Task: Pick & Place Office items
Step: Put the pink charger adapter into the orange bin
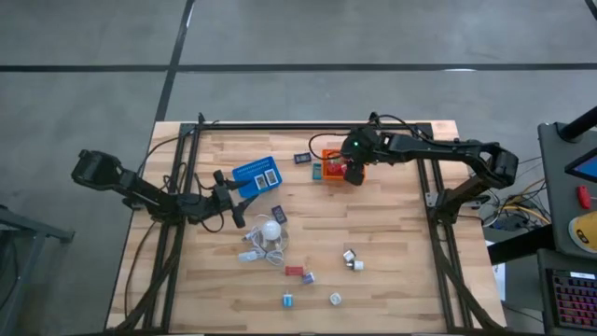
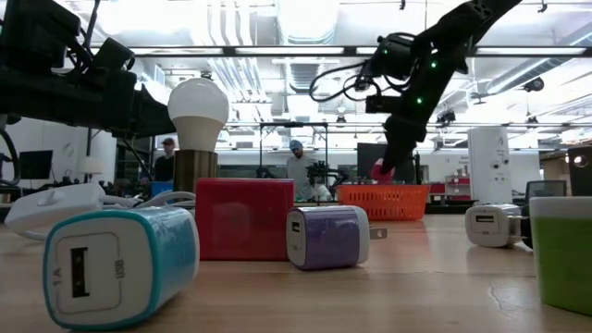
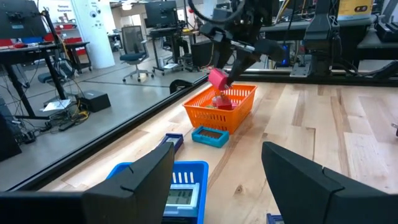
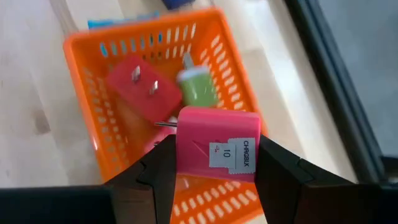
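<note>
Writing: the pink charger block (image 4: 216, 151) carries a white label reading "CHRGBLK 10".
Right jaws (image 4: 214, 163): clamped on the sides of the pink charger block, hanging over the orange basket (image 4: 87, 46) at 12 o'clock on the bench (image 1: 401, 233).
Orange basket: holds a red plug block (image 4: 133, 83) and a green one (image 4: 198, 91).
Left jaws (image 3: 217, 180): spread wide, holding nothing, at 9 o'clock beside the blue basket (image 1: 256, 175).
Other chargers: teal (image 2: 120, 264), red (image 2: 244, 217) and purple (image 2: 326, 236) lie at 6 o'clock.
</note>
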Controlling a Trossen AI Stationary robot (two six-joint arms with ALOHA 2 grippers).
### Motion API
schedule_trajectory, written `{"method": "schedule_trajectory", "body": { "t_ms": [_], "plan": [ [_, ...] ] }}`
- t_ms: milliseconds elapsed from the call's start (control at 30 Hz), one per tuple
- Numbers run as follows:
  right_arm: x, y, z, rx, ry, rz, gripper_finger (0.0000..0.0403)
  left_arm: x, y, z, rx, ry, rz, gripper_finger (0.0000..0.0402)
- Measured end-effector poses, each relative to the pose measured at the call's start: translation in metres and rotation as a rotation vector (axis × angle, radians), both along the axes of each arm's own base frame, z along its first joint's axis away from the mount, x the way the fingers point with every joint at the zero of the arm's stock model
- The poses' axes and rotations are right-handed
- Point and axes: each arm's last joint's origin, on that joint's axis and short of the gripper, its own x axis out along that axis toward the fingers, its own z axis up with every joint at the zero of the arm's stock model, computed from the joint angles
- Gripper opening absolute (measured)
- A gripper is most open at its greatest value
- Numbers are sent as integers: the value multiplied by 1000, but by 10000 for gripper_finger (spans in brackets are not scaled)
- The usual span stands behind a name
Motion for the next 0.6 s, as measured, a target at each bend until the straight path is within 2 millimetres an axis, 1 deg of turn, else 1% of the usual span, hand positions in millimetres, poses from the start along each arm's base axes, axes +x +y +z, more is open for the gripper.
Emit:
{"method": "schedule_trajectory", "body": {
  "t_ms": [267,433,600],
  "plan": [
    [-4,3,-7,55,15,-1,160,0,0,0,0,0,0,248],
    [-9,5,-15,70,38,0,160,0,0,0,0,0,0,248],
    [-11,5,-18,74,45,-5,160,0,0,0,0,0,0,248]
  ]
}}
